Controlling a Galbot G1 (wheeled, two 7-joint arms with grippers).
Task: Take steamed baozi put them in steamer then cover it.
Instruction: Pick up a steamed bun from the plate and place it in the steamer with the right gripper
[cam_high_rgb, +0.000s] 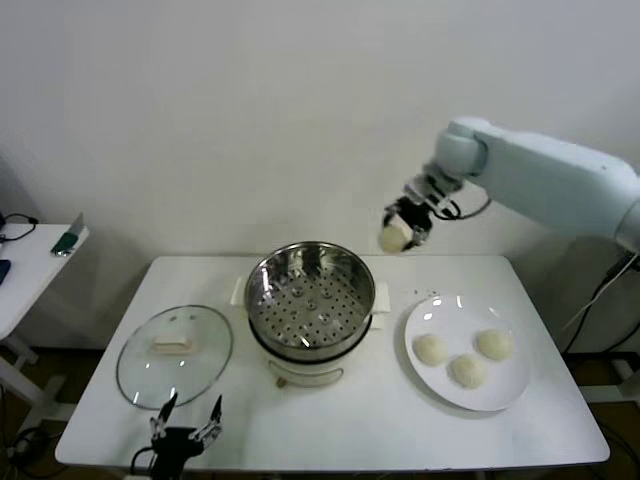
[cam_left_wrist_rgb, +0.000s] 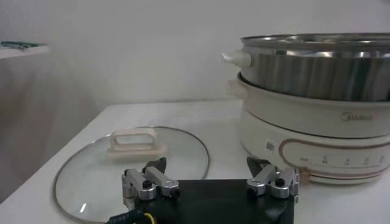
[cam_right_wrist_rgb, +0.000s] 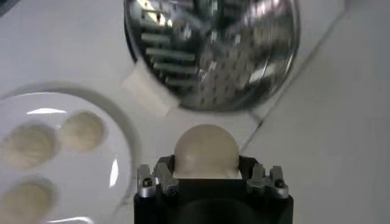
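Now right gripper (cam_high_rgb: 397, 233) aloft beside steamer (cam_high_rgb: 310, 297), jaws gripping baozi (cam_right_wrist_rgb: 206, 152); left gripper (cam_high_rgb: 186, 420) parked at counter (cam_high_rgb: 380, 420) edge, jaws open.

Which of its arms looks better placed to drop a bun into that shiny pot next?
The right. Its pincer already grips a bun, raised between the plate and the steamer. The left pincer hangs open and empty by the glass lid.

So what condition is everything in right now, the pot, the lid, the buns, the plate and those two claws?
Steamer: uncovered, tray empty.
Glass lid: off, lying flat on the table.
Held baozi: lifted in the air.
Plate: holds three baozi.
Right gripper: shut on the held baozi, raised above the table.
Left gripper: open, empty, near the lid.
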